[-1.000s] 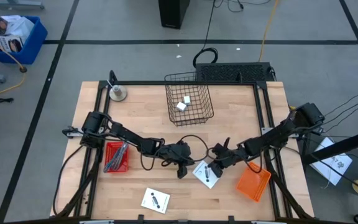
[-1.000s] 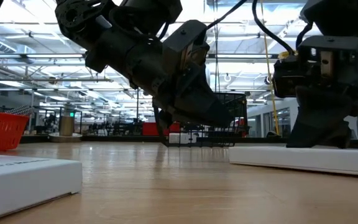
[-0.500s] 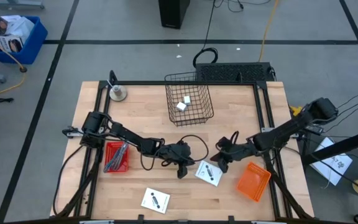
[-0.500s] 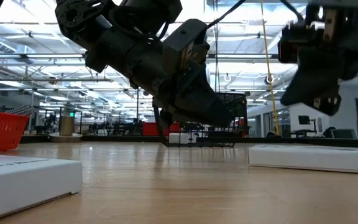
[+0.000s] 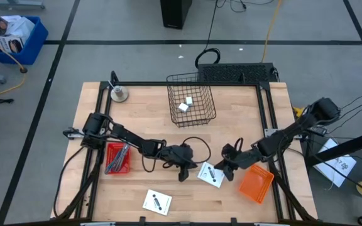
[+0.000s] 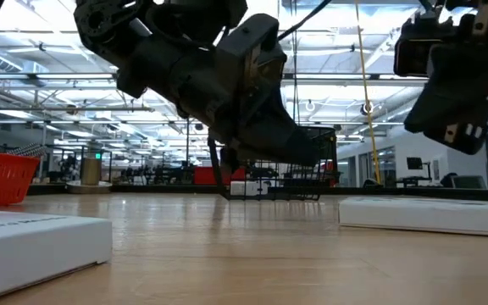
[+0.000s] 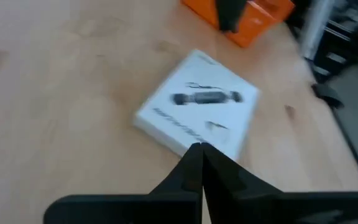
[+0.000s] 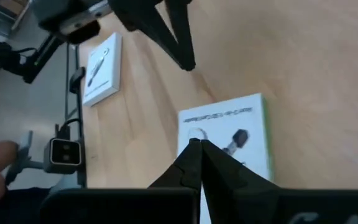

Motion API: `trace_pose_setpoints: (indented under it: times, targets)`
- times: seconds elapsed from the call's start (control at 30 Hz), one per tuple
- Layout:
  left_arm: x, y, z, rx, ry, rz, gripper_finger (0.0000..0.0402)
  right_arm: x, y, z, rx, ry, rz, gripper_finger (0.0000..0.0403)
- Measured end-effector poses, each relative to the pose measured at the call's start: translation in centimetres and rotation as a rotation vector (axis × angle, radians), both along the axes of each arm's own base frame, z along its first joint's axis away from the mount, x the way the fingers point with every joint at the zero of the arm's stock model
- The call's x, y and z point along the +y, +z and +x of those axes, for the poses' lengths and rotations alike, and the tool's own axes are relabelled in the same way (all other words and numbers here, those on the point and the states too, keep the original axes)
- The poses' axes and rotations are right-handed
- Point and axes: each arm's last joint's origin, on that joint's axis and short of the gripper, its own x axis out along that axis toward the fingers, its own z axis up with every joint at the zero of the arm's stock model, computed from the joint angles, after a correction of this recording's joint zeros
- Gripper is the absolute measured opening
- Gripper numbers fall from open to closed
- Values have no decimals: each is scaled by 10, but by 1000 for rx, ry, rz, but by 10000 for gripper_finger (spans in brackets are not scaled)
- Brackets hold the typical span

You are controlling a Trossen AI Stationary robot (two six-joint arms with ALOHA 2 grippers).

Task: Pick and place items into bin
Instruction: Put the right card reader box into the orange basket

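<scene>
A white card [image 5: 210, 174] with black marks lies flat on the table between my two grippers. It also shows in the left wrist view [image 7: 197, 109] and the right wrist view [image 8: 229, 134]. My left gripper [image 5: 183, 174] [image 7: 199, 149] is shut just left of that card, touching nothing. Shut as well, my right gripper [image 5: 227, 174] [image 8: 196, 144] hangs above the card's right edge, clear of it [image 6: 456, 135]. A second white card [image 5: 157, 202] lies near the front edge. The wire bin [image 5: 191, 107] stands at the far middle with small white blocks [image 5: 186, 103] inside.
A red tray [image 5: 117, 158] with a bundle of grey cable stands at the left, under the left arm. An orange tray [image 5: 256, 183] sits at the right, close beside my right gripper. A round metal piece [image 5: 119, 94] stands in the far left corner.
My right gripper has risen off the white card. Early in that move the card slid a little to the right, then lay still.
</scene>
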Motion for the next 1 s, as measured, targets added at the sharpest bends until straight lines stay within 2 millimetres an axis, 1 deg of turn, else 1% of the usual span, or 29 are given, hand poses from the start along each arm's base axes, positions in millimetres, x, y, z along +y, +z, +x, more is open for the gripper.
trace_pose_setpoints:
  times: [0.07, 0.13, 0.23, 0.37, 0.43, 0.57, 0.73, 0.87, 1.0]
  targets:
    - [-5, 2, 0, -22, -67, -19, 5, 5, -3, -1, 12, 9, 9, 0]
    - [-12, 4, -1, -39, -97, -14, 3, 9, -7, -2, 35, 6, 28, 0]
    - [-15, 3, -2, -45, -85, 15, 5, 12, -14, -4, 76, -2, 30, 0]
    - [-15, 8, 2, -66, -73, 30, 8, 21, -18, 2, 104, 9, 12, 0]
    - [-15, 10, 3, -76, -78, 44, 6, 27, -18, 9, 128, 24, -18, 0]
    - [-15, 10, 3, -79, -68, 57, 4, 35, -24, 23, 272, 58, -148, 0]
    - [-14, 7, 2, -39, -61, 61, 23, 46, -28, 38, 374, 79, -230, 0]
    - [-14, 4, 0, -4, -60, 61, 26, 47, -36, 50, 391, 91, -260, 0]
    - [-14, -1, -3, 57, -88, 62, 12, 39, -42, 65, 338, 68, -280, 0]
